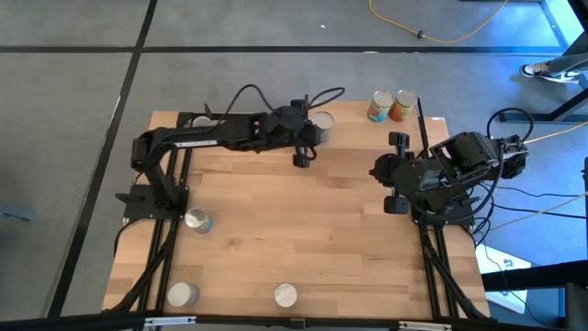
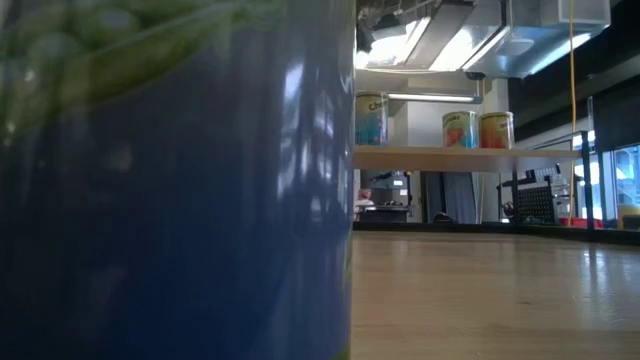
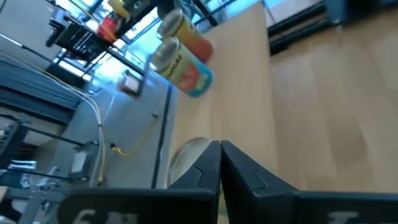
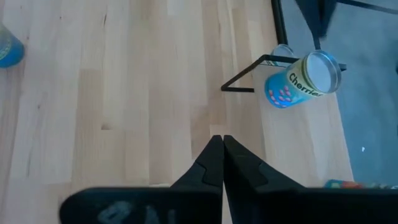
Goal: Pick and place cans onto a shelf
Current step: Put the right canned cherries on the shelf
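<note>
Blue-labelled can point(image 2: 170, 180) fills the left half of the low view, pressed close to the lens. In the high view three silver-topped cans stand on the lower part of the table point(image 1: 312, 230): one at bottom centre point(image 1: 286, 295), one at bottom left point(image 1: 182, 294), one a little higher at left point(image 1: 197, 220).

Mid-frame right, the right gripper point(image 1: 397, 172) hangs over bare wood, fingers pressed together and holding nothing. Its wrist view shows the fingertips meeting, with a cherries can point(image 4: 303, 81) standing well apart toward the upper right of that picture.

Upper centre, the left gripper point(image 1: 302, 147) reaches across from the left, also closed and empty. One can point(image 1: 322, 125) sits just beside it toward the top edge; in the left wrist view its pale rim point(image 3: 189, 158) shows just past the joined fingertips point(image 3: 219, 163), slightly to their left.

Farthest off, two cans point(image 1: 390, 106) stand side by side at the table's top edge, right of centre. The low view has these two point(image 2: 478, 129) and a third up on the shelf point(image 2: 470, 157).
</note>
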Robot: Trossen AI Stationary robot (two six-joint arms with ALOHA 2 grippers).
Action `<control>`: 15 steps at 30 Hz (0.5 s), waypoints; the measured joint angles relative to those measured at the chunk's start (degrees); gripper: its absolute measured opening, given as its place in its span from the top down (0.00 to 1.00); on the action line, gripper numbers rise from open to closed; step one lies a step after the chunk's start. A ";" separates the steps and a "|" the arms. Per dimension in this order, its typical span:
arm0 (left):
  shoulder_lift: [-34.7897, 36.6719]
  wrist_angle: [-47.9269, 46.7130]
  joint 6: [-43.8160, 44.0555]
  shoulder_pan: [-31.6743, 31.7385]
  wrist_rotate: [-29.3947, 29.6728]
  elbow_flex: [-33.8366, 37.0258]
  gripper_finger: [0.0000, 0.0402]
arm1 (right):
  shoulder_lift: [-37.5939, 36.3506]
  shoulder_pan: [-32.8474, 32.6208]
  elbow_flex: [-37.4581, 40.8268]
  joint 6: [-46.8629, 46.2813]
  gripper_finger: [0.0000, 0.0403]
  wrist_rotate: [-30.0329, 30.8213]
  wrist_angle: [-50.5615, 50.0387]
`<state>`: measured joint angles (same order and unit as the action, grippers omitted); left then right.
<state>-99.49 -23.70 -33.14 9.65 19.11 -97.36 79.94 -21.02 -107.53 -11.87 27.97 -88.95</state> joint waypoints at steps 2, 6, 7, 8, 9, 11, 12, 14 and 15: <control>2.25 -2.12 2.60 -1.48 0.24 0.00 1.00 | 0.00 0.19 0.00 0.02 0.99 0.20 0.60; 6.43 -6.28 6.62 -4.94 1.03 0.00 1.00 | 0.54 2.01 0.04 1.51 0.99 0.92 3.56; 7.45 -8.05 7.33 -5.88 1.77 0.00 1.00 | 1.05 2.87 0.04 2.62 0.99 0.92 4.91; 8.19 -10.00 8.06 -6.94 2.90 0.00 1.00 | 1.48 3.81 0.04 3.96 0.99 0.92 6.78; 8.93 -10.52 9.13 -7.91 4.19 0.00 1.00 | 1.99 4.78 0.04 5.51 0.99 0.75 8.77; 10.90 -14.25 11.84 -9.95 6.45 0.00 1.00 | 3.48 7.17 0.07 8.64 0.99 -0.28 12.97; 11.83 -15.34 13.25 -10.98 7.47 0.00 1.00 | 4.17 8.41 0.07 9.70 0.99 -1.03 15.27; 13.46 -17.39 16.16 -13.07 8.60 -0.08 1.00 | 5.91 11.34 0.07 11.90 1.00 -3.45 19.26; 14.33 -19.02 17.94 -14.11 8.64 -0.07 1.00 | 6.95 12.75 0.07 12.73 1.00 -4.98 21.11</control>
<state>-85.16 -42.72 -15.20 -4.46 27.75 -97.43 86.89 -8.26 -107.46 0.86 22.99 -67.84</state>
